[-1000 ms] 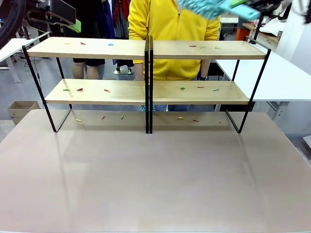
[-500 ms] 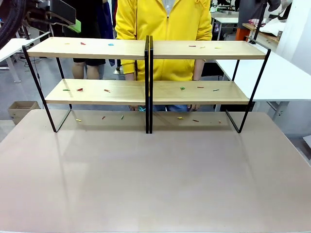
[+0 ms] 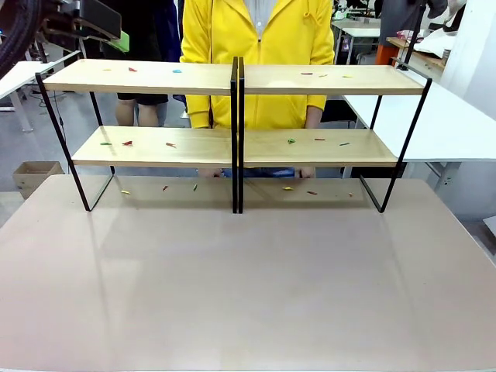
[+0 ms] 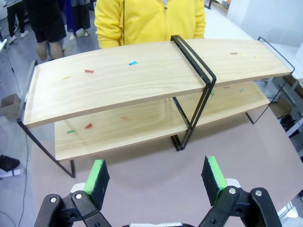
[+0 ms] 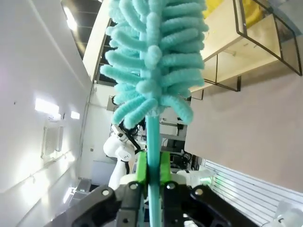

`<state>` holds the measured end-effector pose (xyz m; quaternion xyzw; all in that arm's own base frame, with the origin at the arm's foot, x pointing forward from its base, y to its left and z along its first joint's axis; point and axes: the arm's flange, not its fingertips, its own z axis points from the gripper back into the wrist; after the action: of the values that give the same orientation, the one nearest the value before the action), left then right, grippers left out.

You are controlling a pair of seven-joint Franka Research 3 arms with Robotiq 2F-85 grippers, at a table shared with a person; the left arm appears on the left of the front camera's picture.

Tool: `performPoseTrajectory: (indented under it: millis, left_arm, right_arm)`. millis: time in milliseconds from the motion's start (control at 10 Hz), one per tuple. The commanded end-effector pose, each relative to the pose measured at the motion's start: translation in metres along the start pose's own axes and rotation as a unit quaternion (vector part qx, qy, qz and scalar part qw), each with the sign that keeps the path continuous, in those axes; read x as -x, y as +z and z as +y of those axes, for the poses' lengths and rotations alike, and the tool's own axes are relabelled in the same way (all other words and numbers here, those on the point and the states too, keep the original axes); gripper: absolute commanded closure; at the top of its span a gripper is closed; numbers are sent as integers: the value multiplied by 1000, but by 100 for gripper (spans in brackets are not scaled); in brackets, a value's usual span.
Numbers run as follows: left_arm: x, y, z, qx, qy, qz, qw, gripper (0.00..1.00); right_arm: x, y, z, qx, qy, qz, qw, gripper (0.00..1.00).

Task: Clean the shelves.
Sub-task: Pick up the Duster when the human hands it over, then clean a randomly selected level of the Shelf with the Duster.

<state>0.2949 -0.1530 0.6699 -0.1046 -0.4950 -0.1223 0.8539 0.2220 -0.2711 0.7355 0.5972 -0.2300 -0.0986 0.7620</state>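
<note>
Right gripper [image 5: 152, 176] is pinching the stem of one teal duster [image 5: 151, 61], jaws pressed tight on it. Left gripper [image 4: 155, 176] is hovering above the table [image 4: 142, 165] with jaws spread wide, holding nothing. Beyond it, the shelves [image 3: 155, 77] are standing across the table's far part, their two boards each carrying several small coloured scraps [image 3: 132, 69], with more lying underneath. One person [image 3: 256, 46] in yellow is standing behind.

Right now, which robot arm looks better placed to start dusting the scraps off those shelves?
Right, probably. The right gripper is shut on the handle of a fluffy teal duster. The left gripper is open and empty, facing the shelves, with nothing to sweep the coloured scraps.
</note>
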Motion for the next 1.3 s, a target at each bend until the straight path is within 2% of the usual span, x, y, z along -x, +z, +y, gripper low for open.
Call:
performPoseTrajectory:
  millis: [0,1200]
  left_arm:
    - [0,0,0,-5,2,-1,1000,0]
    - [0,0,0,-5,2,-1,1000,0]
  right_arm:
    - [-10,-14,12,14,12,16,1000,95]
    - [-10,-14,12,14,12,16,1000,95]
